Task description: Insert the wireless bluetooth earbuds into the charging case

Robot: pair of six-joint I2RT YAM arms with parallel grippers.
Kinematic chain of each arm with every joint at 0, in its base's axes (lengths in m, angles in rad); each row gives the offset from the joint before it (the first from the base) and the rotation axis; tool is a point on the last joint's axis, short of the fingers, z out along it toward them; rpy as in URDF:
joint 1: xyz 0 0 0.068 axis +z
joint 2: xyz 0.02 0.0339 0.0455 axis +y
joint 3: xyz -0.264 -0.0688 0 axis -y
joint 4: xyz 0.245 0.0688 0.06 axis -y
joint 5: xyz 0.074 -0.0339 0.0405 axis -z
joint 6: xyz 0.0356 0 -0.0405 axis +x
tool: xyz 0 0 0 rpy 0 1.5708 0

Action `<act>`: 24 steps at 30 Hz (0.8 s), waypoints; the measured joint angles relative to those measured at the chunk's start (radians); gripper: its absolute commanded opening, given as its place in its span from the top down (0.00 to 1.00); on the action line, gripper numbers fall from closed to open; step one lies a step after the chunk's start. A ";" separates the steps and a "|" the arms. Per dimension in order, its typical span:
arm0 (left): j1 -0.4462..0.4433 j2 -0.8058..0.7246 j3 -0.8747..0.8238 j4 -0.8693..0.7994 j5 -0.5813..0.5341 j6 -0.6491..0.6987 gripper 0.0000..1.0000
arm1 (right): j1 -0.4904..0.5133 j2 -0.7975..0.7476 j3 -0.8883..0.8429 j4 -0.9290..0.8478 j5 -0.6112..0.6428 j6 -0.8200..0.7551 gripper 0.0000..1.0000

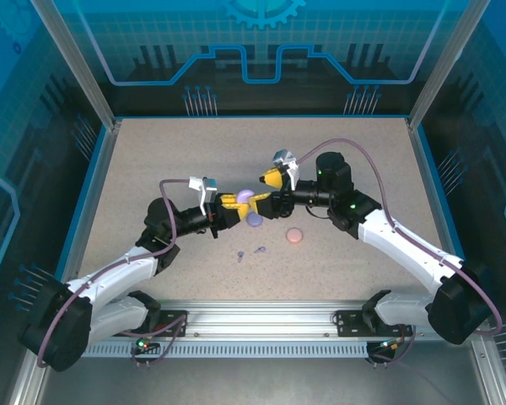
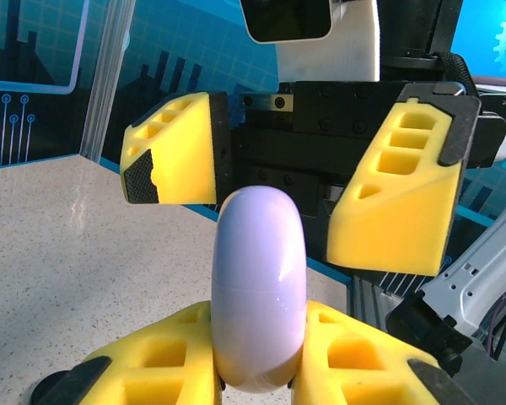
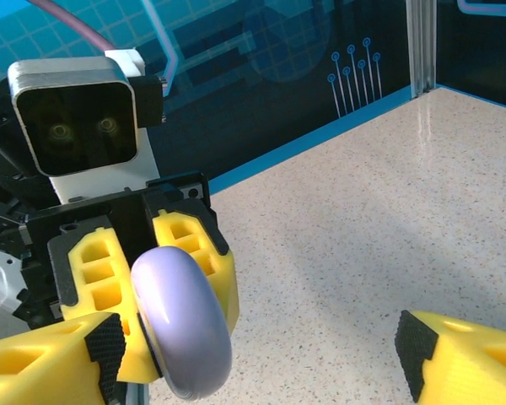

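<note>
Two grippers meet tip to tip over the speckled table [image 1: 152, 152]. The left gripper [image 2: 257, 333] is pinched tight on a lavender case [image 2: 257, 253], which stands on edge between its yellow fingers [image 2: 164, 354] with the rounded rim jutting forward past the tips. The right gripper [image 3: 261, 350] faces it with its jaws spread wide, one finger on each side of the case. The finger nearer the case sits just beside its rim, and the other is well apart from it. On the table just below the two sets of fingertips lies a second lavender round piece [image 1: 255, 221]. A pink case [image 1: 294, 235] rests near it, under the right gripper's wrist. Two tiny lavender earbuds [image 1: 240, 256] [image 1: 260, 250] lie loose, nearer the arm bases than either gripper.
</note>
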 measured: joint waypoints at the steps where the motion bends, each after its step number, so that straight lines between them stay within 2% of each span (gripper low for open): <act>1: 0.000 0.000 0.000 0.000 0.000 0.000 0.88 | 0.000 0.001 0.002 -0.002 0.005 0.000 0.16; 24: 0.000 0.000 0.000 0.000 -0.010 0.000 0.88 | -0.003 0.036 0.068 -0.028 0.033 0.000 0.19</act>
